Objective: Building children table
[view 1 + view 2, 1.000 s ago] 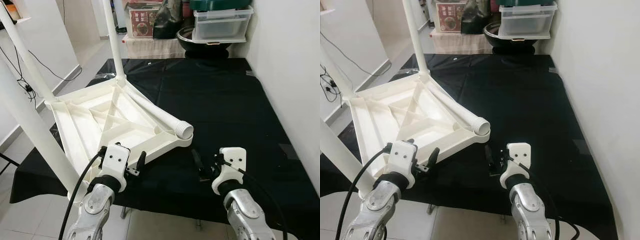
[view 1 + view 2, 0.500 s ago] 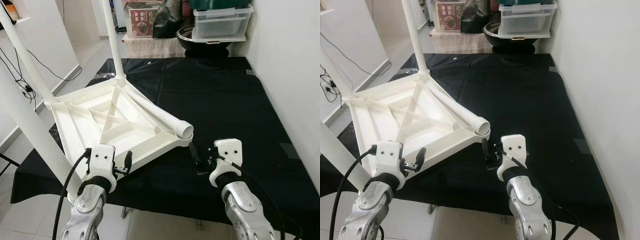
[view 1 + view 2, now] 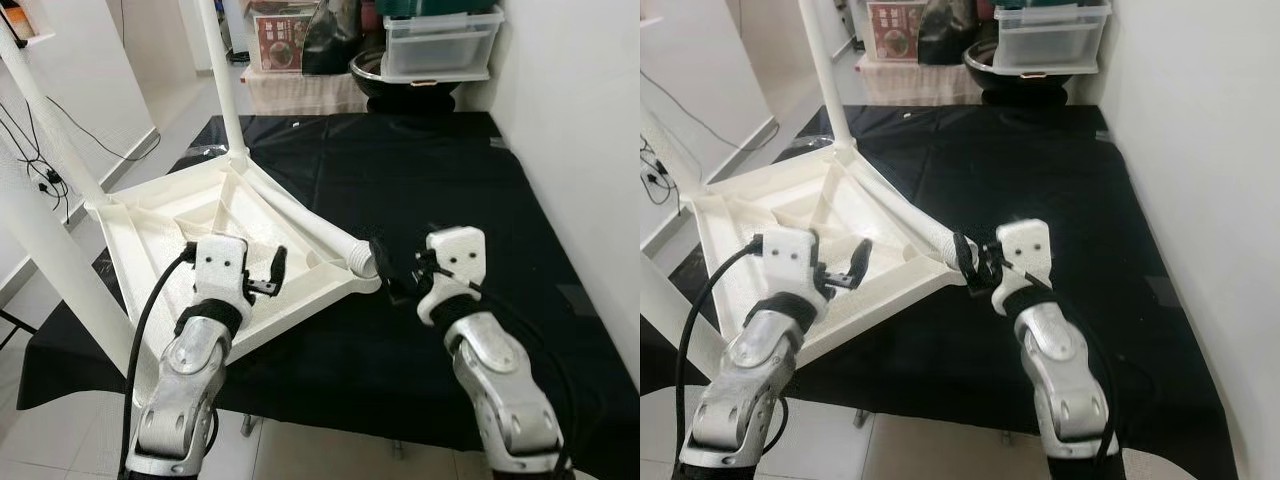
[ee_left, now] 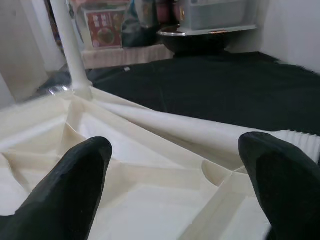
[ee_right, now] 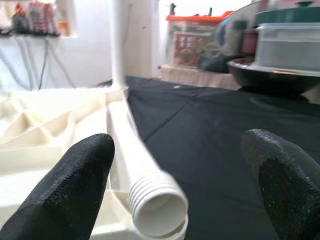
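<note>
On the black mat (image 3: 450, 190): our upturned white tabletop (image 3: 170, 240) lies at its left side, one corner overhanging the mat's near edge.
Loose leg (image 3: 310, 222): lying along the tabletop's right rim, threaded end toward us.
Left gripper (image 3: 272, 272): we hover it above the ribbed underside, fingers wide.
Right gripper (image 3: 385, 268): just beside the threaded end, fingers wide.
Open room: bare mat runs rightward to the wall (image 3: 580, 130).

White plastic children's table (image 3: 190, 245) lying upside down on a black cloth, ribbed underside facing up, three white legs (image 3: 222, 80) standing up from its corners, a fourth loose leg (image 3: 310, 225) lying flat along one edge, threaded end (image 5: 157, 202) at the near corner
</note>
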You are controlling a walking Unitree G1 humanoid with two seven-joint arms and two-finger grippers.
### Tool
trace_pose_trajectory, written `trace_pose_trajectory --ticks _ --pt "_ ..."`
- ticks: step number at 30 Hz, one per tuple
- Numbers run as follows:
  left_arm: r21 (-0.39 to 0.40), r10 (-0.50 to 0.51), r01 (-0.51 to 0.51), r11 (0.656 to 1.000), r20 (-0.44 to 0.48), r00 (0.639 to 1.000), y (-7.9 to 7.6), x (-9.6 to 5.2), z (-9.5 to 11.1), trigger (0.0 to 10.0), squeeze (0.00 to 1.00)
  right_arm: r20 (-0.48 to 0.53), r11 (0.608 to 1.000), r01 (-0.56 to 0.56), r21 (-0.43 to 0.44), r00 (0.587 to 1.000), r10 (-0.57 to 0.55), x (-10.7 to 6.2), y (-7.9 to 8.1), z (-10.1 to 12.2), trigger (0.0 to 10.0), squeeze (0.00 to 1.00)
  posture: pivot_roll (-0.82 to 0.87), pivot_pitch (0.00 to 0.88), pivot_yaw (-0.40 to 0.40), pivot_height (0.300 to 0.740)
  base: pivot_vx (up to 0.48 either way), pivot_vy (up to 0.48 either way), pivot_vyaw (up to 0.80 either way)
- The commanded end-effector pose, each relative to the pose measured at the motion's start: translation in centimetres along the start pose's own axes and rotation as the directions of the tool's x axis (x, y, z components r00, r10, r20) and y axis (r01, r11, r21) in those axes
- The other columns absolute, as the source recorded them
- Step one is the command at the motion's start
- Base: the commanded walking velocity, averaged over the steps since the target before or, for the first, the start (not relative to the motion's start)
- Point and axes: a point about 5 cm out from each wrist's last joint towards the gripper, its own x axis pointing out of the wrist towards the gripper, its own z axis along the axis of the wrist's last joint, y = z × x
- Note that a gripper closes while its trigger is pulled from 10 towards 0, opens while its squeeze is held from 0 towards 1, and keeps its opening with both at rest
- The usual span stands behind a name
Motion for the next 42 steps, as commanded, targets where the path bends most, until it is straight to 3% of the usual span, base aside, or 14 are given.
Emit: trace_pose_trajectory --ticks 1,3,7,15,21,31,38,42 --pt "-0.089 -0.077 0.072 0.993 -0.052 0.996 -1.1 0.2 -0.8 10.0 0.00 0.019 0.998 -0.055 -0.023 0.998 0.055 0.5 0.5 0.3 10.0 0.00 -0.08 0.086 0.023 0.740 0.000 0.000 0.80" --pt "-0.157 -0.165 0.153 0.976 -0.070 0.984 -2.2 0.0 -1.0 10.0 0.00 0.028 0.997 -0.070 -0.034 0.997 0.071 0.7 0.6 0.5 10.0 0.00 -0.08 0.086 0.022 0.740 0.000 0.000 0.80" --pt "-0.190 -0.278 0.258 0.947 -0.085 0.957 -3.6 -0.5 -1.3 10.0 0.00 0.044 0.995 -0.095 -0.041 0.994 0.097 0.9 0.8 0.9 10.0 0.00 -0.08 0.086 0.022 0.740 0.000 0.000 0.80" --pt "-0.187 -0.345 0.316 0.930 -0.151 0.926 -4.0 -1.8 -2.6 10.0 0.00 0.041 0.988 -0.151 -0.041 0.987 0.153 0.8 1.2 0.7 10.0 0.00 -0.08 0.089 0.029 0.740 0.000 0.000 0.16" --pt "-0.193 -0.469 0.439 0.877 -0.150 0.871 -4.7 -2.5 -2.6 10.0 0.00 0.008 0.982 -0.177 -0.064 0.984 0.178 0.6 1.1 0.1 10.0 0.00 -0.08 0.088 0.031 0.740 0.000 0.000 0.07" --pt "-0.143 -0.516 0.499 0.855 -0.136 0.846 -5.2 -2.7 -2.3 10.0 0.00 -0.049 0.985 -0.157 -0.068 0.987 0.154 0.3 0.5 -1.1 10.0 0.00 -0.08 0.088 0.032 0.740 0.000 0.000 0.73" --pt "-0.147 -0.555 0.538 0.830 -0.119 0.823 -5.5 -2.8 -2.1 10.0 0.00 -0.045 0.981 -0.175 -0.082 0.984 0.172 0.5 0.3 -0.6 10.0 0.00 -0.08 0.088 0.031 0.740 0.000 -0.299 0.00" --pt "-0.141 -0.544 0.528 0.838 -0.126 0.830 -5.5 -2.8 -2.1 10.0 0.00 -0.062 0.975 -0.192 -0.111 0.981 0.186 0.4 0.2 -0.7 10.0 0.00 -0.08 0.088 0.031 0.740 0.000 -0.233 0.00"
